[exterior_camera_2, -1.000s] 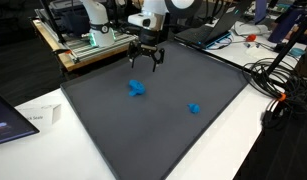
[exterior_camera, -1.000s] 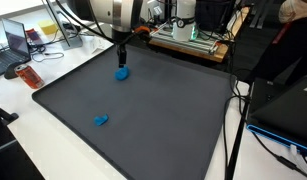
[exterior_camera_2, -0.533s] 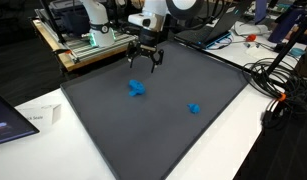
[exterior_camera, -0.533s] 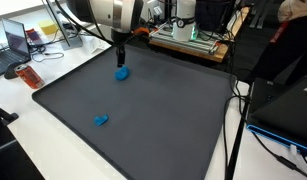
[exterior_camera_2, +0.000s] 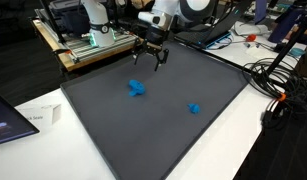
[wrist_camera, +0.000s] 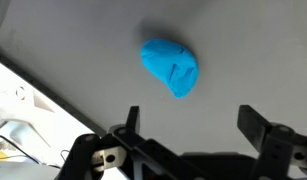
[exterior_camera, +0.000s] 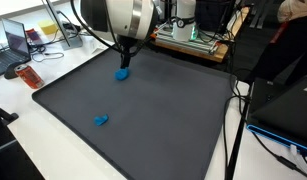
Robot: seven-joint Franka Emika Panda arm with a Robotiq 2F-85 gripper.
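We take the dark mat (exterior_camera: pixel 163 110) as our ground: it covers most of the tabletop and gives small pieces a flat, plain bed. Near one edge of the mat hangs the gripper (exterior_camera: pixel 124 58), pointing down at a tilt. Its jaws are spread wide and hold nothing, and the wrist view shows the fingers (wrist_camera: pixel 255 125) bare. The blue lump (wrist_camera: pixel 173 67) lies on the mat just below, clear of both fingers; we judge the claw is lined up over it. A smaller blue piece (exterior_camera: pixel 101 120) rests further along the mat, well apart.
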